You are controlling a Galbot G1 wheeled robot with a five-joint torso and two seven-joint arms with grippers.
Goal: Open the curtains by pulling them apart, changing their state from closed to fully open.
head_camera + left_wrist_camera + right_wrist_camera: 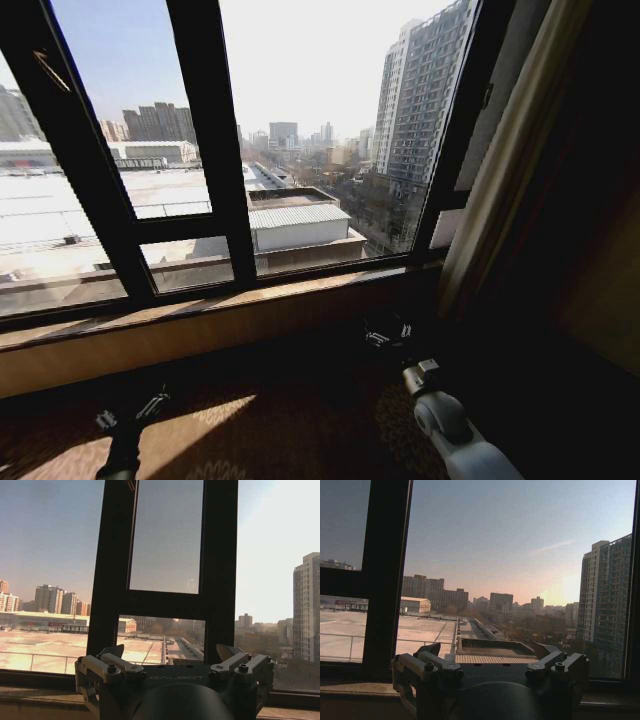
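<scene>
Fingers spread, gripping nothing, on left gripper [132,415] and right gripper [388,332], low before dark-framed window [205,150]; pale curtain [505,160] bunched at right | left wrist: left gripper [172,661] fingers apart, facing window frame [220,570] | right wrist: right gripper [490,661] fingers apart, facing glass

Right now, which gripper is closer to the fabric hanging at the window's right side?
The right gripper, low under the sill near that fabric; the left gripper sits far across, over the sunlit carpet.

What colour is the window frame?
Black; the window frame shows best in the head view.
</scene>
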